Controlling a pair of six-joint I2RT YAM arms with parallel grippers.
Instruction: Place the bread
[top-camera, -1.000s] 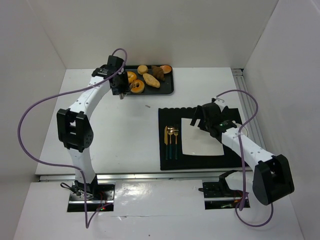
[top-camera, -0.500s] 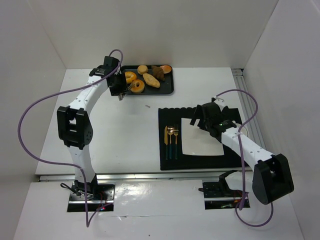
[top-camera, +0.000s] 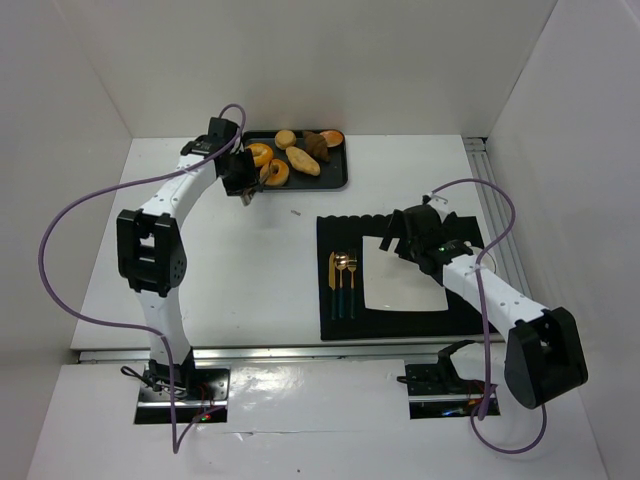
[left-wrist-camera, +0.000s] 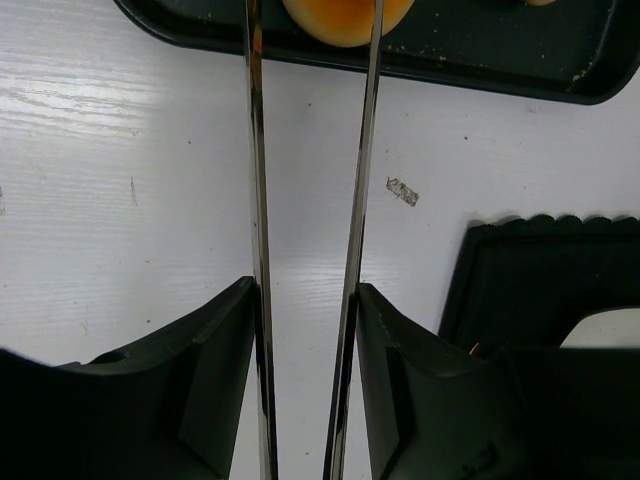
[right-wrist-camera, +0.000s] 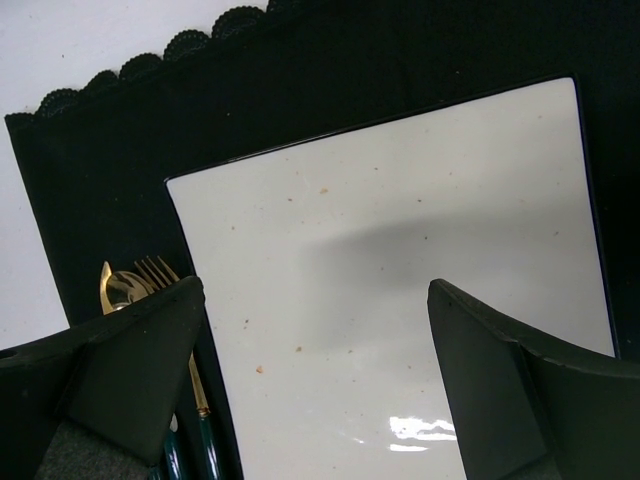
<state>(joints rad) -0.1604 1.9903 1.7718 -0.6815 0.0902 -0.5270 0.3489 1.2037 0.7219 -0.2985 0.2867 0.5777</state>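
Left gripper (top-camera: 250, 186) at the near edge of the black tray (top-camera: 340, 180), long tong jaws part open at an orange bread ring (left-wrist-camera: 345, 18) over the tray's rim. Right gripper (right-wrist-camera: 315, 300) poised above the square white plate (right-wrist-camera: 420, 260) on the dark placemat (right-wrist-camera: 120, 150), jaws spread wide, gripping nothing.

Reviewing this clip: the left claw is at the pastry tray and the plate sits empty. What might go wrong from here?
1. The left claw may pinch only the near edge of an orange bun between thin blades, so it may slip in transit.
2. Dragging it could shift the tray.
3. The right claw hovers open over the plate, possibly blocking the drop spot.
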